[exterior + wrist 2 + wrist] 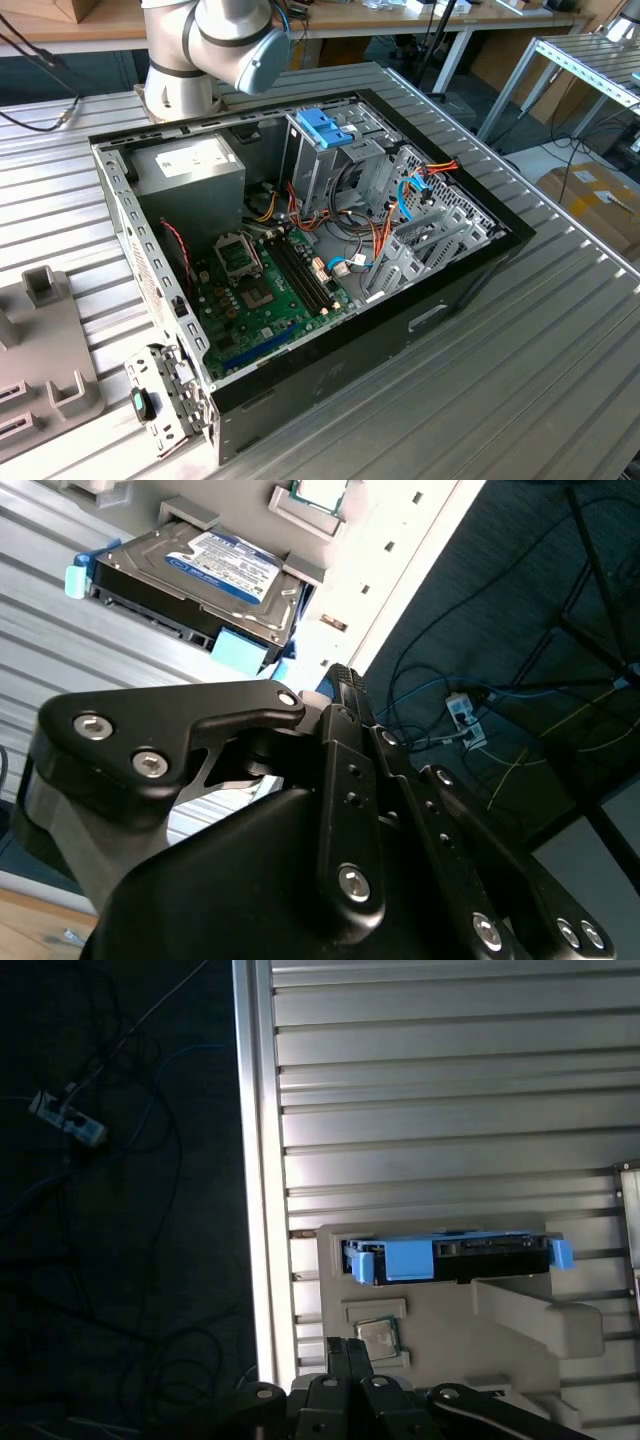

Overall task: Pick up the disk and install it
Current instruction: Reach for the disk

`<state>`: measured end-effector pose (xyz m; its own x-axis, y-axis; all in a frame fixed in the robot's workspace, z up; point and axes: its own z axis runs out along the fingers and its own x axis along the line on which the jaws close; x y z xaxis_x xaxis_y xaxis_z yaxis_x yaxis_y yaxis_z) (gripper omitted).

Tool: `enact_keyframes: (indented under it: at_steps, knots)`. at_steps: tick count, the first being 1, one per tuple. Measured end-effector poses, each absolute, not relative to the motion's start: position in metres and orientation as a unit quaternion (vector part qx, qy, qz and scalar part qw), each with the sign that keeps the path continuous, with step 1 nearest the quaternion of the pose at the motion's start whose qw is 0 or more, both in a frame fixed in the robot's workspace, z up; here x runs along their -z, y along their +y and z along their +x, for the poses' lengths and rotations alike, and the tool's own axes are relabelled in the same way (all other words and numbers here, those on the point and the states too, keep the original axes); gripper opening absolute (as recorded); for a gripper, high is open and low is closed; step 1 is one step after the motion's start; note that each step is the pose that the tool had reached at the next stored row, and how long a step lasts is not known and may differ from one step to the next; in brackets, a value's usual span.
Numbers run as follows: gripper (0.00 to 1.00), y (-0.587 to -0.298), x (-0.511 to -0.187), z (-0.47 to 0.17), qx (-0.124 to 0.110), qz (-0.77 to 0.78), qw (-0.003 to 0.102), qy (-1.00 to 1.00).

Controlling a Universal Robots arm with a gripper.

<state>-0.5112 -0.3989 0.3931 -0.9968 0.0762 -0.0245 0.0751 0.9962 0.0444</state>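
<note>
Ribbed aluminium counter [520,380] carries all your work here, with dark floor and loose cables beyond its edge. By my reading the task has barely begun. The disk [455,1258], a flat silver-grey hard drive with a white label in a light blue plastic carrier rail, sits propped in a pale grey moulded holder [530,1325] on the counter. Nothing grips it.

In both wrist views your black gripper [340,680] hangs near the disk but clear of it, and it looks pressed together and empty. So both the pick-up and the install are left to do.

In the exterior view's middle stands the open black computer case [440,300]. It holds a green motherboard [260,290], a grey power supply box [190,170] and, on its far side, a bare metal drive cage [320,165] topped by a blue plastic bracket [325,128]. The grey robot arm [215,45] stands behind it.

Watch these:
- Red, orange and blue cables [410,190] loop just beside the cage, and I judge they could foul the disk on its way in.
- A small square silver processor chip [378,1335] lies in the same holder close to the disk, so a careless approach could knock it.
- The holder's raised grey posts flank the disk closely.
</note>
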Motion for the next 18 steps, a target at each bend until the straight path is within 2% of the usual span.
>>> enact_keyframes:
  at_steps: [18]
  knots:
    - [0.11,-0.398,-0.392,-0.501,-0.021,0.038,0.013,0.999]
